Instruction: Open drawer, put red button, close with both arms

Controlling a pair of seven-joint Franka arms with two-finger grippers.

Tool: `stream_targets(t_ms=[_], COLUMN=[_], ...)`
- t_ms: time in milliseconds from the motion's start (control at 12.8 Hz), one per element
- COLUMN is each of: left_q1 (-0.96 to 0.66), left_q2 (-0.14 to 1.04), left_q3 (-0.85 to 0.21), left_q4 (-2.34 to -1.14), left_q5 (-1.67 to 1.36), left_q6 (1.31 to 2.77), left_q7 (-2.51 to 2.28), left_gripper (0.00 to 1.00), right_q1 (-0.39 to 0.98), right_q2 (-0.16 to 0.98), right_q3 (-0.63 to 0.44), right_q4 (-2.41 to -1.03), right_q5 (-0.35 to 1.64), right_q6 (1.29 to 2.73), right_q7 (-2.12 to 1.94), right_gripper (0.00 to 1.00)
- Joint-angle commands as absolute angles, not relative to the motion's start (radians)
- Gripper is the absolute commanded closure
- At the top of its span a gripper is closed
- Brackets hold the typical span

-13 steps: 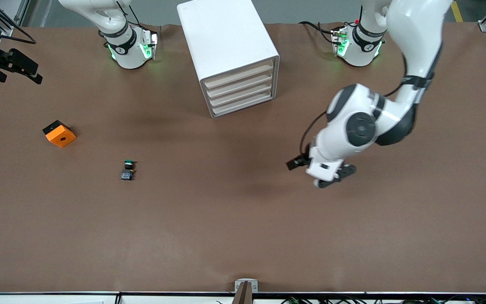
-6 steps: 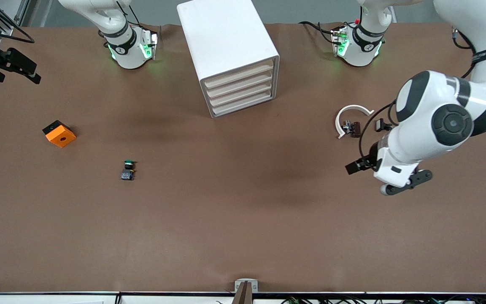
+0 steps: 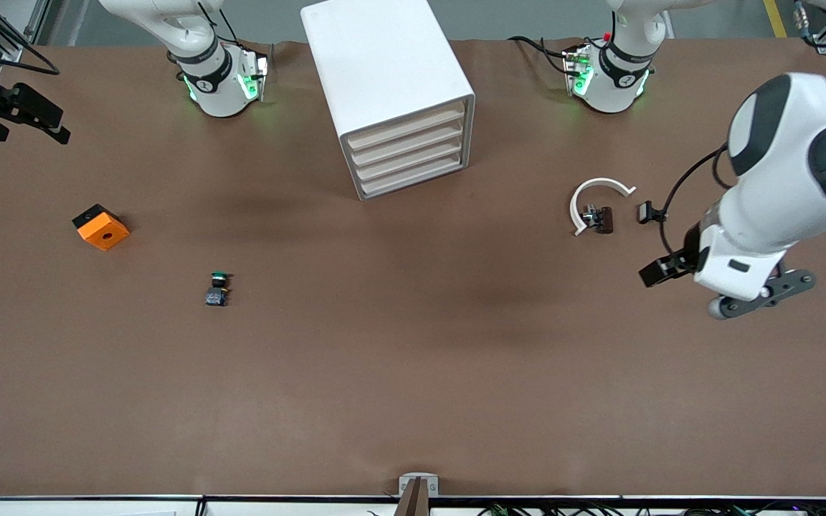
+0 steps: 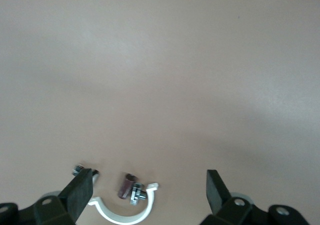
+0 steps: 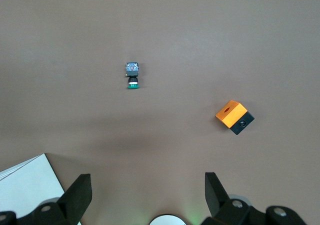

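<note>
The white cabinet (image 3: 384, 86) stands between the two arm bases, and every cream-fronted drawer (image 3: 407, 154) in it is shut. A small dark-red piece with a grey metal end, which I take for the red button (image 3: 601, 219) (image 4: 125, 185), lies inside a white half-ring (image 3: 594, 188) (image 4: 122, 214). My left gripper (image 4: 148, 179) hangs open over the table beside that ring, holding nothing. My right gripper (image 5: 148, 181) is open and empty, high up and well out from its own base. Its black hand (image 3: 22, 111) shows at the edge of the front view, where that arm waits.
A green-capped button (image 3: 218, 288) (image 5: 132, 76) and an orange block (image 3: 100, 227) (image 5: 234, 116) lie toward the right arm's end. A small black part (image 3: 644, 211) sits beside the half-ring. The left arm's bulky elbow (image 3: 800, 165) hangs over the table's end.
The left arm has swung from the table's middle toward its own end, uncovering the half-ring and the pieces by it. The right arm has barely moved.
</note>
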State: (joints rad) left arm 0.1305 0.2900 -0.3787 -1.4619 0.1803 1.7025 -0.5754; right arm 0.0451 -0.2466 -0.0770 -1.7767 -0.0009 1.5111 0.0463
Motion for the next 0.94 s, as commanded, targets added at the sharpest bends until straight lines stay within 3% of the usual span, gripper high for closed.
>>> stream_targets(t_ms=[0, 861], left_q1=[0.198, 0.314], left_q2=[0.224, 0.114], left_q3=[-0.391, -0.391], left_q4=[-1.473, -1.477], left_q5=[0.198, 0.083], left_q6=[1.663, 1.542], left_q7=[-0.442, -0.219], left_gripper=[0.0, 0.0], right_q1=[0.035, 0.037], right_q2=[-0.232, -0.227], right_q3=[-0.067, -0.064], right_q4=[-1.75, -1.741], right_q5=[-0.014, -0.014], right_q6=[1.506, 1.506], right_q7=[0.034, 0.034], right_gripper=[0.0, 0.0])
